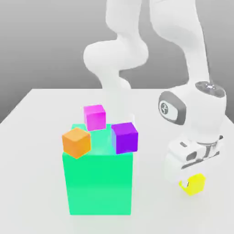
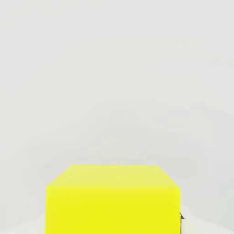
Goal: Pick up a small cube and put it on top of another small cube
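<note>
In the exterior view, lower right, you see the gripper [image 1: 191, 182] closed on the small cube [image 1: 195, 184], well apart from the green block [image 1: 98, 183]; open table [image 1: 36, 119] surrounds it. In the hand view, the small cube [image 2: 113, 201] sits at bottom centre.

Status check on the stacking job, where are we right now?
Tool shut on yellow cube, low at the table. Green block carries orange, magenta, purple cubes. Nothing between.
</note>
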Controlling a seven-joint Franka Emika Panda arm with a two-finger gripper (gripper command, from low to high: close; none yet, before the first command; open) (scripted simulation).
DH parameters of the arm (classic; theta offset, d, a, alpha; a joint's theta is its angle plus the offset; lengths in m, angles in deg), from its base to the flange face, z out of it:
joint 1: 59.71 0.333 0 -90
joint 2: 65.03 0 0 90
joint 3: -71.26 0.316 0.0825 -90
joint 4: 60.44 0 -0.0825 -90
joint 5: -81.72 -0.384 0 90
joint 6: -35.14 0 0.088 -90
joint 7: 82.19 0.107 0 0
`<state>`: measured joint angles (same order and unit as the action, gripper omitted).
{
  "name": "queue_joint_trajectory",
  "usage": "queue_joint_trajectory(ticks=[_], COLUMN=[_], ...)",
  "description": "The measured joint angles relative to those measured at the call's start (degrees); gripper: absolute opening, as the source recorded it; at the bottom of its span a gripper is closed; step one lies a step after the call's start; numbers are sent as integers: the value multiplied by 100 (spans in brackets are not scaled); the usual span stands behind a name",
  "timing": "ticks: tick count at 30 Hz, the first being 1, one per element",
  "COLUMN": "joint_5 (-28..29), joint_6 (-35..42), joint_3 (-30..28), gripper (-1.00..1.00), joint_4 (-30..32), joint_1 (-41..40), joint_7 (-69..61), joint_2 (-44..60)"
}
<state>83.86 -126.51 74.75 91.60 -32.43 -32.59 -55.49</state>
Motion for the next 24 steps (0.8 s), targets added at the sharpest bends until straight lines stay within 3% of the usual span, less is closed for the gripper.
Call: queue_joint_trajectory(ticks=[5,10,16,24], joint_5=[-660,-845,-584,191], joint_6=[943,1918,3038,4462], joint_3=[55,-225,-715,-1349], gripper=[-100,-100,-100,-100], joint_4=[-163,-395,-660,-994], joint_1=[-383,-622,-826,-1250], joint_7=[-1761,-3462,-5187,-7177], joint_2=[-727,-1429,-2288,-3465])
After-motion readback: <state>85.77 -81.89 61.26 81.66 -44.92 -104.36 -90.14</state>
